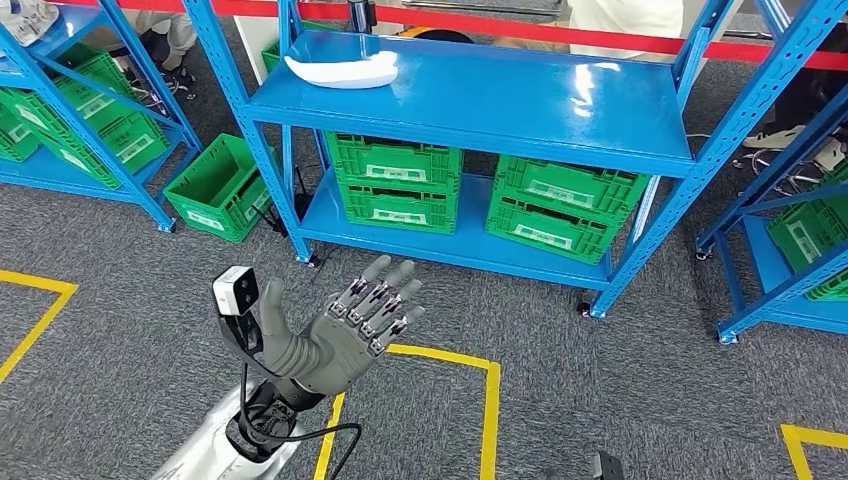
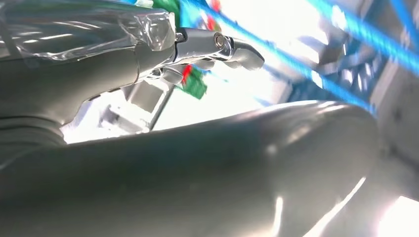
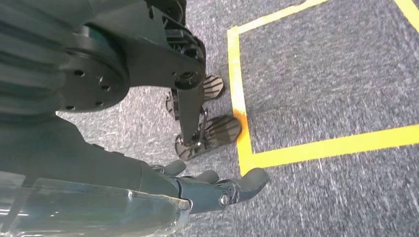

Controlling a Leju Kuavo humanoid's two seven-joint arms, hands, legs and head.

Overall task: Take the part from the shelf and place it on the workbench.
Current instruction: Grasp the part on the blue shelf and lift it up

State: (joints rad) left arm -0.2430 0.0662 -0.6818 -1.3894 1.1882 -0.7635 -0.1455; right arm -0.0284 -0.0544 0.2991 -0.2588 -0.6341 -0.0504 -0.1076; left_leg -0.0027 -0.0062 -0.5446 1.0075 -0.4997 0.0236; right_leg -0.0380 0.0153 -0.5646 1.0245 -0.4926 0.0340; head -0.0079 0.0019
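A white curved part (image 1: 342, 70) lies on the top board of the blue shelf (image 1: 480, 105), at its left end. My left hand (image 1: 352, 325) is raised in front of the shelf, well below and short of the part, palm up, fingers spread and holding nothing. In the left wrist view its fingers (image 2: 232, 49) stretch out against a bright blurred background. My right hand (image 3: 217, 190) hangs at my side above the carpet, with its fingers loosely extended and nothing in them.
Green crates (image 1: 395, 180) fill the shelf's lower board, with another crate (image 1: 215, 188) on the floor to the left. More blue racks stand at left (image 1: 70, 110) and right (image 1: 790, 200). Yellow tape lines (image 1: 490, 400) mark the grey carpet. A person's feet (image 1: 790, 140) show behind the shelf.
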